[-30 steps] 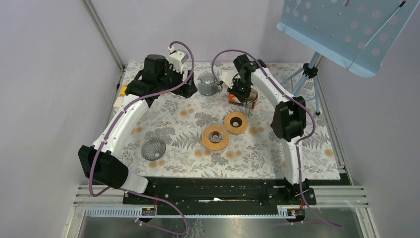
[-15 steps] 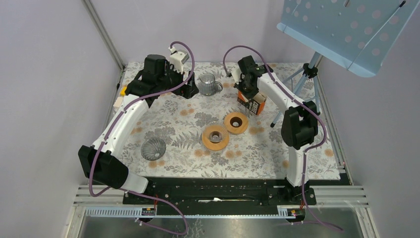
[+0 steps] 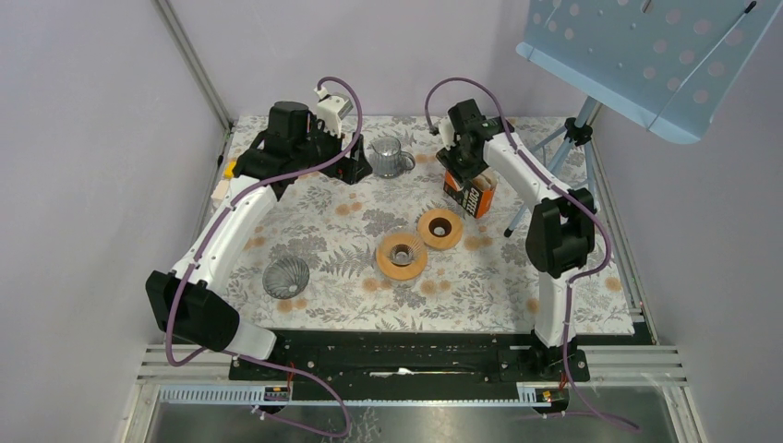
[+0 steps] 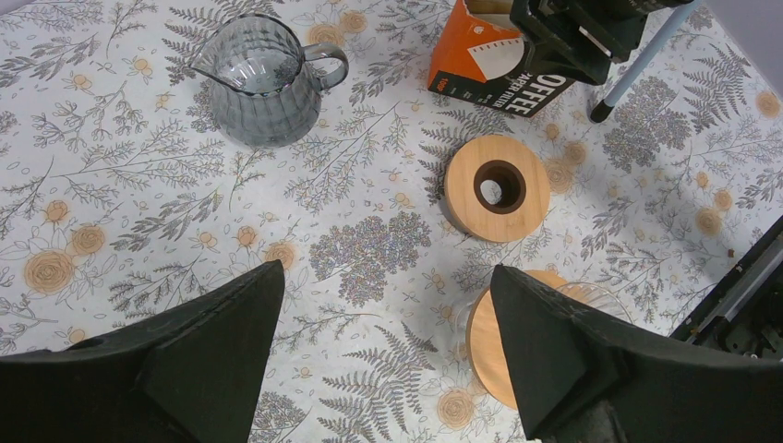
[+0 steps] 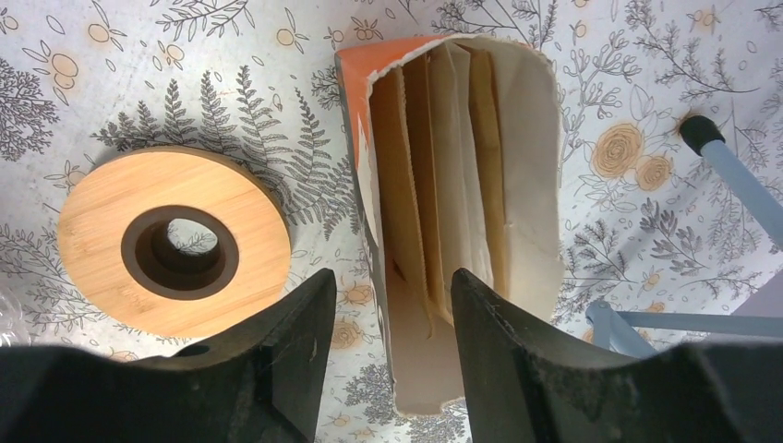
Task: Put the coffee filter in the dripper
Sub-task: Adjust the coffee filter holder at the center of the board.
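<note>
The coffee filters stand packed in an open orange box, brown and white papers side by side. My right gripper hovers just above the box mouth, open, with the box's left wall between its fingers and nothing held. In the top view this gripper is over the box's far end. The dripper, a glass cone in a wooden collar, sits mid-table. My left gripper is wide open and empty above the cloth, with the dripper partly behind its right finger.
A loose wooden ring lies between the box and the dripper. A glass pitcher stands at the back by the left gripper. A ribbed glass cone sits front left. Tripod legs and a blue perforated panel crowd the back right.
The right arm swung to the right and the filter box shifted right with it. The right jaws now stand open over the box. The left arm stayed put.
</note>
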### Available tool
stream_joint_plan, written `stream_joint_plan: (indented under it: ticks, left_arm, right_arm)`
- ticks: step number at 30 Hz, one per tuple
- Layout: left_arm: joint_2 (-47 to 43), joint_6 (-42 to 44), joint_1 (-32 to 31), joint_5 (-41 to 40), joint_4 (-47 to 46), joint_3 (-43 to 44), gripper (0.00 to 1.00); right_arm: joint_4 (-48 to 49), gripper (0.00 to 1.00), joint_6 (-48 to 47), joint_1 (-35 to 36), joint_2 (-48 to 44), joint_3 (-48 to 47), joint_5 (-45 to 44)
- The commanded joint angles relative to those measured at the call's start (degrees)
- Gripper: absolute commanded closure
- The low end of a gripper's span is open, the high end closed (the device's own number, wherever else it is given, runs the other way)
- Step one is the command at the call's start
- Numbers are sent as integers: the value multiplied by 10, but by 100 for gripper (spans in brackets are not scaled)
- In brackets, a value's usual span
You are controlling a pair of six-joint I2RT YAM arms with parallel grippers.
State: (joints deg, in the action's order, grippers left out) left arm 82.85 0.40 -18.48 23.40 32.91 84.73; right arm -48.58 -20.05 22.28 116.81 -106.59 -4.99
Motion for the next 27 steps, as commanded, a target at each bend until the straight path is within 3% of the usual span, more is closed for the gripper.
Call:
stream_joint_plan:
  ticks: [1, 12, 27]
  left_arm:
    - [-33, 3, 1, 13, -20, 8, 11]
    - [-44, 8, 1, 4, -26, -5, 9]
    - [-43, 5, 1, 3, -26, -4, 8]
  right_arm:
    - [-11, 45, -2, -6, -62, -30, 1]
    - [-35, 61, -37, -30, -54, -54, -1]
    - [-37, 65, -62, -42, -8, -41, 18]
